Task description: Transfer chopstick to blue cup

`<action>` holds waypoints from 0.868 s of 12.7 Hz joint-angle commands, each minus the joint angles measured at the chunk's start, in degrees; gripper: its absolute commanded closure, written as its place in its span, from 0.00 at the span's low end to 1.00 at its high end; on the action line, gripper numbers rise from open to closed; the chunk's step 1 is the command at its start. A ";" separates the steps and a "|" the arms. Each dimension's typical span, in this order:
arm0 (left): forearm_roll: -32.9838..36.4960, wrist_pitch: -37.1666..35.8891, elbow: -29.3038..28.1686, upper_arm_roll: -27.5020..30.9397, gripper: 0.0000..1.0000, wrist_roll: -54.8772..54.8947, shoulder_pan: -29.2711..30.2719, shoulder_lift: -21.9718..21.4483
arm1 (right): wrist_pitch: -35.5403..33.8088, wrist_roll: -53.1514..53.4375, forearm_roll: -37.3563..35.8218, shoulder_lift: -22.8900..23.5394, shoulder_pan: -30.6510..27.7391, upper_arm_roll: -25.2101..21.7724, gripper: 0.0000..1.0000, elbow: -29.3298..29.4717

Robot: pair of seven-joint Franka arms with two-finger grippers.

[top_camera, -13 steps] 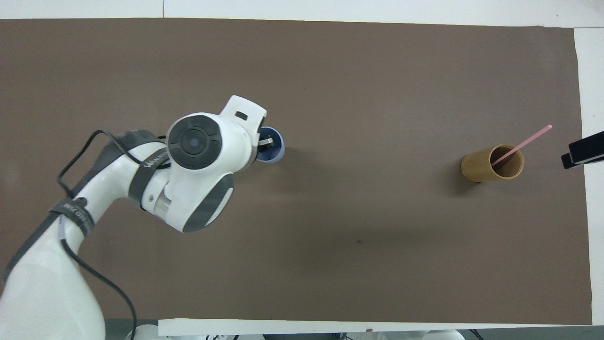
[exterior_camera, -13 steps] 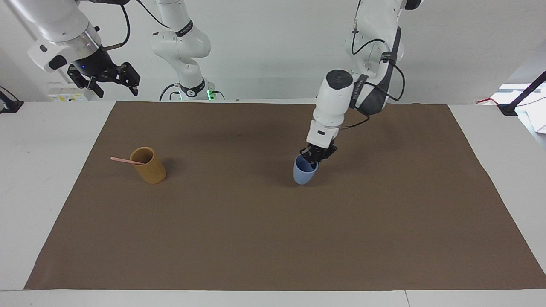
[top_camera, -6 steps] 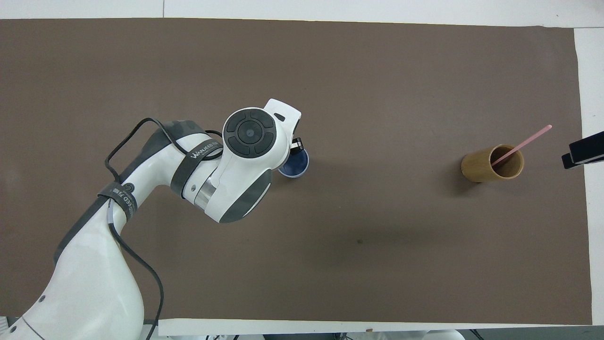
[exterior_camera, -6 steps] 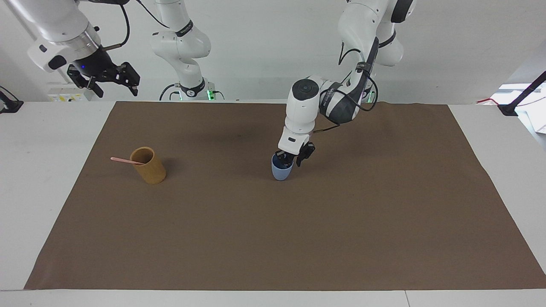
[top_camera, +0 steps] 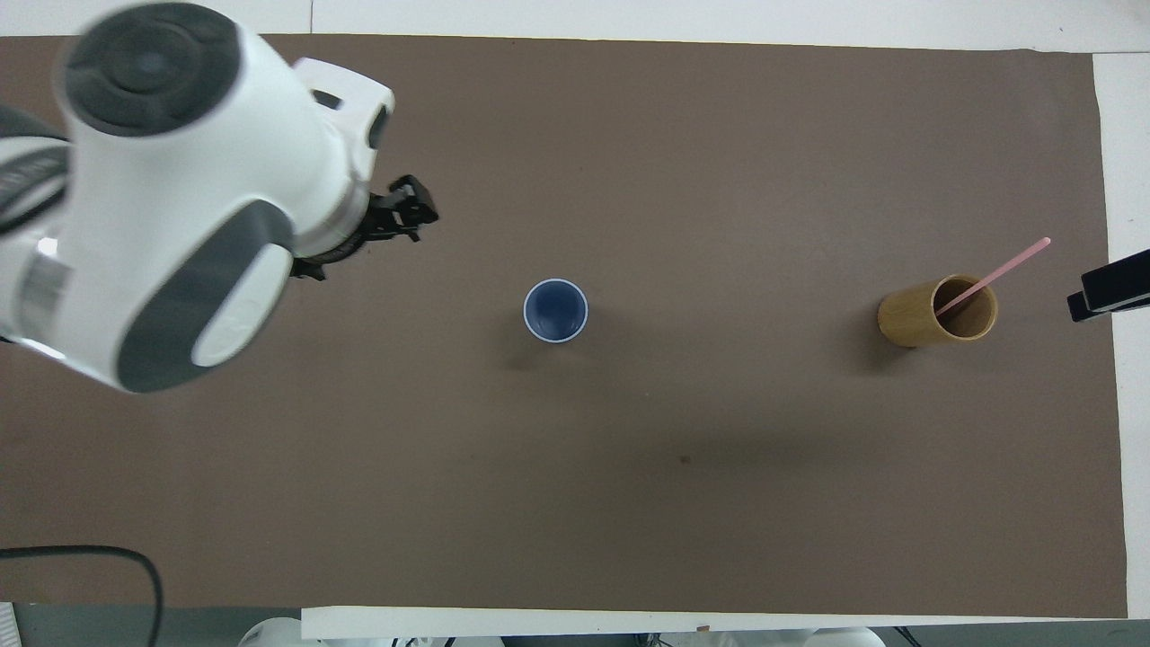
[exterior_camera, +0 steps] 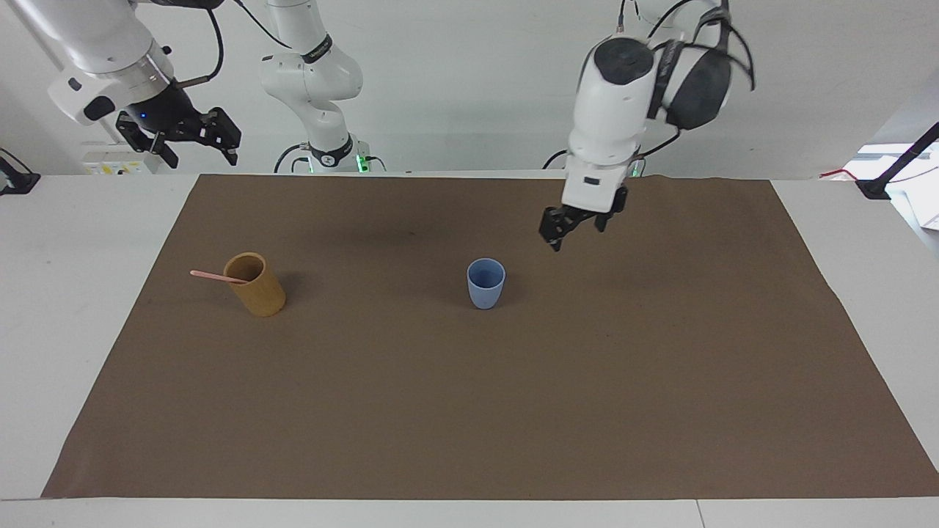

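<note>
Facing view shows the left hand (exterior_camera: 576, 226) raised in the air over the brown mat (exterior_camera: 660, 352), toward the left arm's end from the blue cup (exterior_camera: 486, 283); it holds nothing, and whether its fingers are parted I cannot tell. Half a second ago this hand was down at the cup's rim; a second ago the cup stood closer to the left arm's end, so it has been shifted toward the middle and released upright. The right hand (exterior_camera: 192, 132) waits up high at its own end of the tabletop (exterior_camera: 88, 242), unchanged, grip not readable. The chopstick (exterior_camera: 218, 276) leans in the tan cup (exterior_camera: 254, 284), its tip poking out past the rim. By my reading, cup placement is done; next the right hand must descend on the chopstick's free end, pinch it and carry it to the blue cup.
</note>
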 commanded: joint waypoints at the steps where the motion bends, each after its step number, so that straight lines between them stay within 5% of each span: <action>1: -0.48 -4.88 0.50 0.00 0.00 15.15 11.00 -4.05 | 12.51 -3.66 0.14 -6.67 -0.56 -0.29 0.00 -14.33; 3: -0.56 -6.65 0.67 0.00 0.00 28.68 18.13 -4.15 | 27.45 -7.90 0.14 -11.78 -0.56 -0.46 0.01 -28.14; 4: -0.56 -5.87 0.50 0.00 0.00 32.75 20.60 -4.32 | 31.69 -8.17 0.14 -11.71 -0.65 -0.64 0.02 -30.45; 6: -1.70 0.52 -5.27 0.00 0.00 35.25 22.55 -7.39 | 38.73 -8.17 0.14 -8.04 -1.35 -0.64 0.04 -30.92; 11: -1.62 -4.10 -4.34 -0.70 0.00 35.60 21.94 -7.58 | 47.88 -7.20 0.14 -0.55 -3.80 -0.64 0.01 -31.62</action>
